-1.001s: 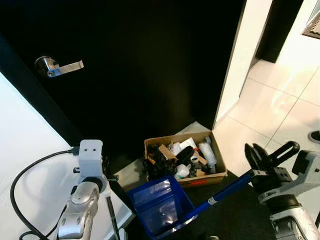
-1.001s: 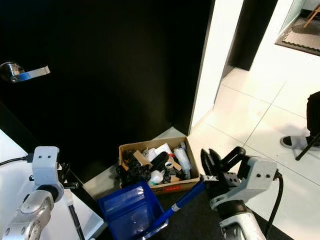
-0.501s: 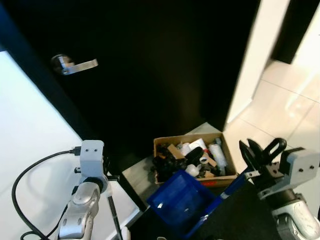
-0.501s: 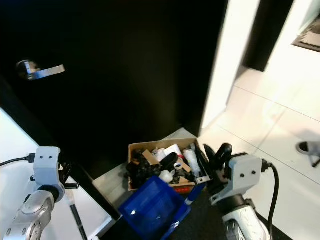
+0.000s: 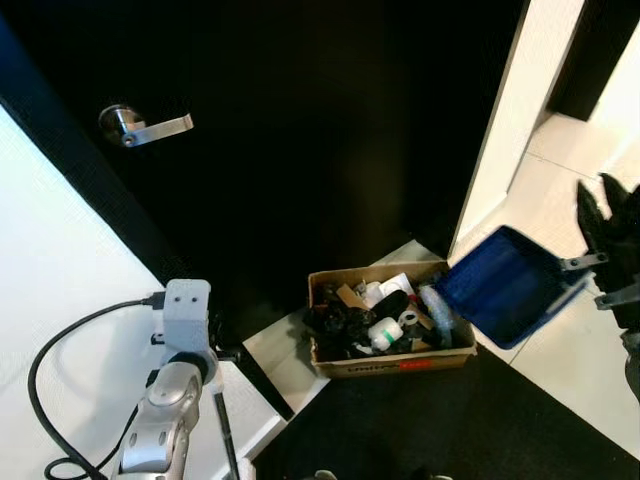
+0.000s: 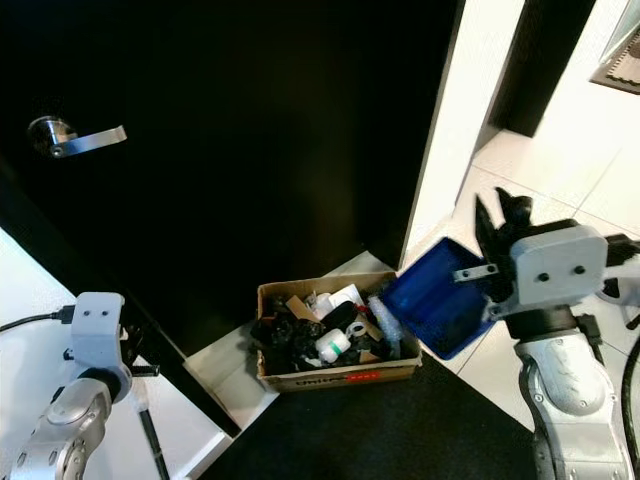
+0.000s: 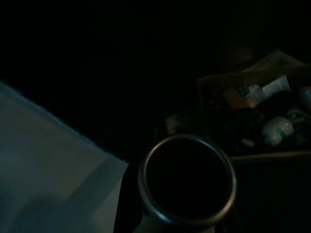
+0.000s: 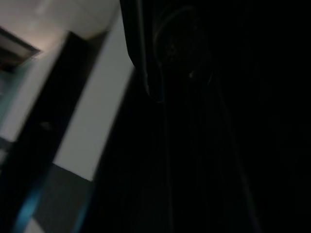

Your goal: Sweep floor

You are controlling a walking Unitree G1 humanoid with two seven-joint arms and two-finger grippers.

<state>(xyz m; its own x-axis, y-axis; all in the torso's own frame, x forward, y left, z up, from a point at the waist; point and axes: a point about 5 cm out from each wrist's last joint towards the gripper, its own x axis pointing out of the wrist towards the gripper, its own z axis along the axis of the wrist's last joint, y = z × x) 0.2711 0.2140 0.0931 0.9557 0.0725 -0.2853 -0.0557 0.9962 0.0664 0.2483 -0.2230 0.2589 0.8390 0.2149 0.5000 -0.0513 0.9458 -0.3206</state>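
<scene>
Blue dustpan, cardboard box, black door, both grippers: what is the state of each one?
Blue dustpan: raised, tilted beside the box.
Cardboard box: open, full of rubbish.
Black door: open or shut, unclear.
Right gripper: shut on the dustpan's handle.
Left gripper: state unclear.

Glossy blue plastic dustpan [image 6: 432, 306], matt brown cardboard box [image 6: 335, 374], shiny metal door handle [image 5: 143, 125], glossy floor tiles [image 5: 560, 345].

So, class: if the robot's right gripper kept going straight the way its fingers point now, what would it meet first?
The right gripper points up and away from the robot, holding the blue dustpan tilted beside the cardboard box. Straight on, it would most likely meet the black door or its white frame; depth is unclear.
</scene>
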